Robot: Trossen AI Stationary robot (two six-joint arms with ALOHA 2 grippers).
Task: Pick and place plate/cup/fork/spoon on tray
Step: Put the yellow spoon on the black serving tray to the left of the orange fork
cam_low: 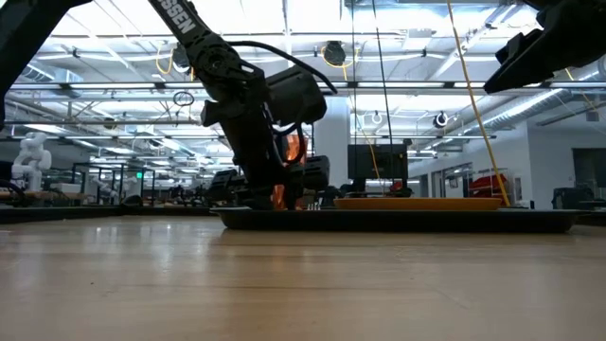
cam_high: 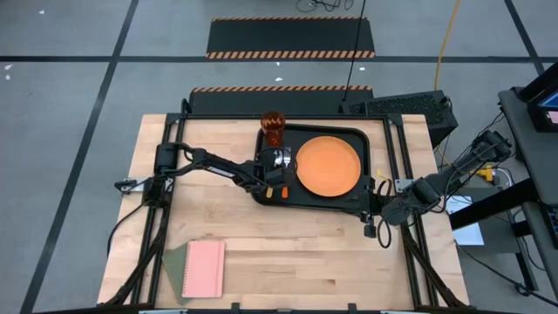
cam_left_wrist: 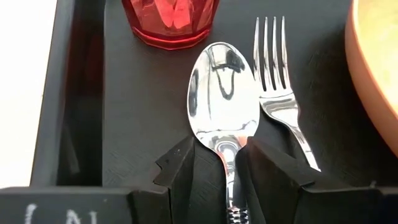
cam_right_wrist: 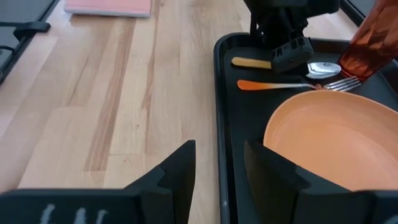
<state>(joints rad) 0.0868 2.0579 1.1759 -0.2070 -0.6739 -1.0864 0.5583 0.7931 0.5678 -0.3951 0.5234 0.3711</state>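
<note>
Light falls bright and even from ceiling strips overhead — in the low view they blaze white from ten to two o'clock, leaving the left arm (cam_low: 256, 114) a dark silhouette. The spoon (cam_left_wrist: 222, 99) mirrors glare on its bowl. The table (cam_left_wrist: 25, 81) at nine o'clock is washed out — shadows stay soft.

We can read little: white capitals on the left arm (cam_low: 185, 24) in the low view, ending in "SSEN", its first letters cut off by the picture's edge. In both wrist views we make out faint pale marks on each camera's own gripper body, too blurred to read. We find no other legible lettering.
</note>
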